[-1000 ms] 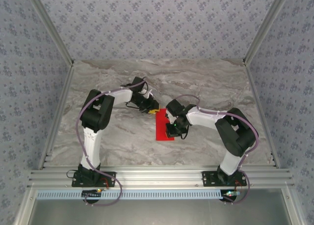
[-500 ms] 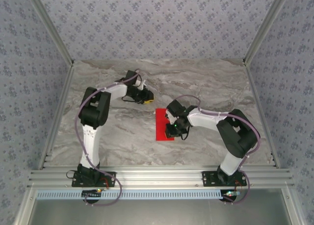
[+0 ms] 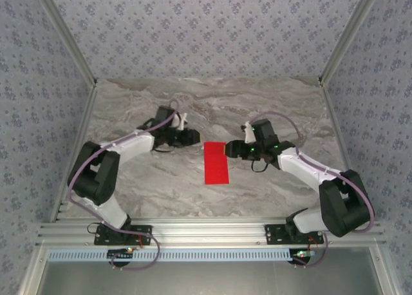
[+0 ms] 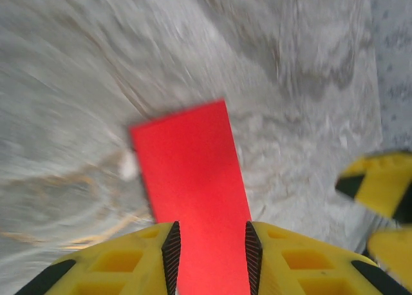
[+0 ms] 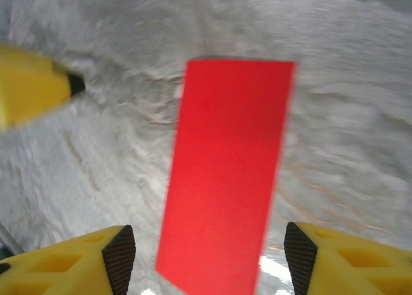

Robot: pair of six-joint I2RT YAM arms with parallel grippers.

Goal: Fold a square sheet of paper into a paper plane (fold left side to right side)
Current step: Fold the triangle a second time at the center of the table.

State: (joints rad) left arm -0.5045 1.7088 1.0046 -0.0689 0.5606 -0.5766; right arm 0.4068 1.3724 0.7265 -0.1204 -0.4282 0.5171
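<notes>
The sheet of paper (image 3: 216, 163), folded into a narrow red strip, is being shown lying flat on the table (image 3: 129, 179) between both grippers. The left gripper (image 3: 192, 138) is being held just beside its left edge, jaws parted and empty. The right gripper (image 3: 230, 150) is being held just beside its right edge, jaws spread wide, grasping nothing.

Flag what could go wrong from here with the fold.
1. The red sheet lies folded, flat and loose on the table, no jaws on it: a nudge could skew it or lift the flap.
2. Both jaws stand open near its far end, facing each other: they may collide.
</notes>
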